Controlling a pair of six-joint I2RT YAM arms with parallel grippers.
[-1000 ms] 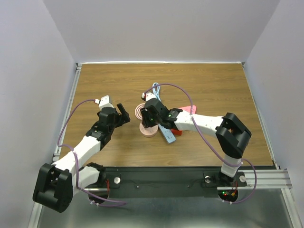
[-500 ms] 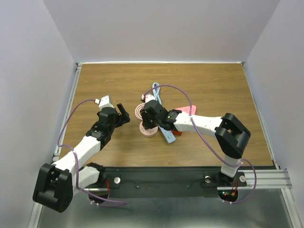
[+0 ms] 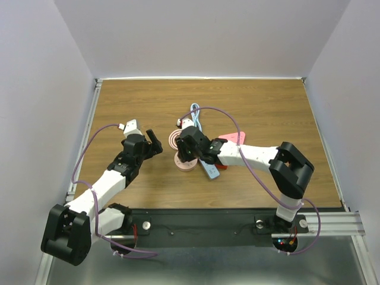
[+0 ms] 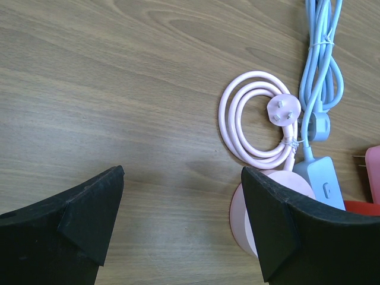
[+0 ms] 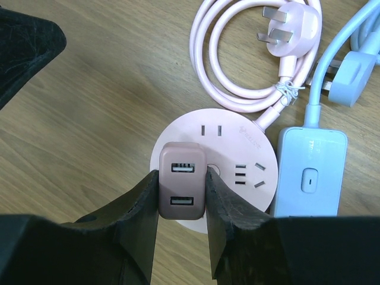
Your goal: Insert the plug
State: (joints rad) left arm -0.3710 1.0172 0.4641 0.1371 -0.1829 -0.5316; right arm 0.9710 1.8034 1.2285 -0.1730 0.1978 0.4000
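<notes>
My right gripper (image 5: 181, 179) is shut on a dusty pink USB charger block (image 5: 182, 190). It holds the block over the left part of the round pink power strip (image 5: 249, 145), also in the top view (image 3: 183, 163). I cannot tell whether the block touches it. The red plug (image 3: 220, 165) lies beside the light blue power strip (image 3: 209, 168), mostly hidden under my right arm. Its edge shows in the left wrist view (image 4: 362, 206). My left gripper (image 3: 154, 143) is open and empty over bare wood, left of the round strip (image 4: 249, 208).
A coiled pink cable with its plug head (image 5: 291, 24) lies just beyond the round strip. The light blue strip (image 5: 309, 172) and its bundled blue cable (image 4: 320, 53) lie to its right. A pink flat piece (image 3: 234, 138) sits behind my right arm.
My right gripper has shifted slightly over the round pink strip with the charger block in it. The left arm has not moved.
</notes>
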